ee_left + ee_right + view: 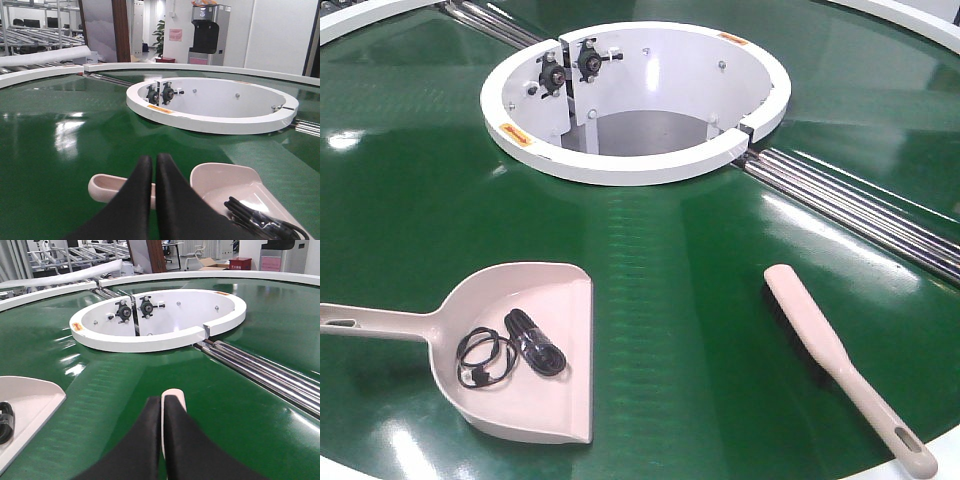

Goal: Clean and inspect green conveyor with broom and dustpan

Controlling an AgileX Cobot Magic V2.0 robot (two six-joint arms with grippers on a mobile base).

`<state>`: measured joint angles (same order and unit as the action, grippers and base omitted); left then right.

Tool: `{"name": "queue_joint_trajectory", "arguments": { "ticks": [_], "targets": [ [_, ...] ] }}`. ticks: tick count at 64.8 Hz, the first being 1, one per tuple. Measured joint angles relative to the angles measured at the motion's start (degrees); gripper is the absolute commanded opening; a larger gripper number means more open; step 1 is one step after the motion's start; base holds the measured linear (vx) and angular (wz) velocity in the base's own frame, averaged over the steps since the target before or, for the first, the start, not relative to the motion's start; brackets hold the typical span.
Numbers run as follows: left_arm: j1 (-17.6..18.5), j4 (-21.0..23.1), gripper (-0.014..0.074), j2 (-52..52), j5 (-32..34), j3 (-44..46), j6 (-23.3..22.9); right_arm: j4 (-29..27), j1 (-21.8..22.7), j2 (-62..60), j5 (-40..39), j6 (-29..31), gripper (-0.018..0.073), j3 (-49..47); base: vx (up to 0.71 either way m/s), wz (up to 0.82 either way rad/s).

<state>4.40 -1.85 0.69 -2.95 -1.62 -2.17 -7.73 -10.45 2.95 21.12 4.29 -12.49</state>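
The green conveyor (670, 260) fills the front view, with its white ring opening (620, 165) at the back. The pale dustpan (560, 400) lies flat at the front left, handle pointing left, with a coiled black cable (510, 350) inside. The slim broom (820, 330) lies at the front right, handle toward the near edge. Neither gripper shows in the front view. In the left wrist view my left gripper (154, 159) is shut and empty, above the dustpan's handle (107, 186). In the right wrist view my right gripper (163, 400) is shut and empty, above the broom (175, 394).
Silver metal rails (860, 210) cross the belt from the ring toward the right edge, and more run off at the back left. The ring's inner wall carries black bearing mounts (570, 65). The belt's white outer rim shows at the front corners.
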Motion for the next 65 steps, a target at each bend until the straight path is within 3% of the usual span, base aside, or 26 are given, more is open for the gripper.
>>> {"name": "queue_joint_trajectory", "arguments": {
  "ticks": [41,49,59,65],
  "targets": [
    [0.0,0.0,-0.0006,0.0,0.0,0.0,0.0,0.1,0.0,0.0,0.0,0.2,-0.0008,0.0,0.0,0.0],
    [0.0,0.0,-0.0006,0.0,0.0,0.0,0.0,4.0,1.3,0.0,-0.5,1.2,-0.0008,0.0,0.0,0.0],
    [0.0,0.0,-0.0006,0.0,0.0,0.0,0.0,10.2,5.8,0.0,-6.9,-0.8,-0.0008,3.5,0.0,0.0],
    [0.0,0.0,-0.0006,0.0,0.0,0.0,0.0,11.0,6.6,0.0,-14.0,-1.2,-0.0008,8.3,0.0,0.0]
  ]
}}
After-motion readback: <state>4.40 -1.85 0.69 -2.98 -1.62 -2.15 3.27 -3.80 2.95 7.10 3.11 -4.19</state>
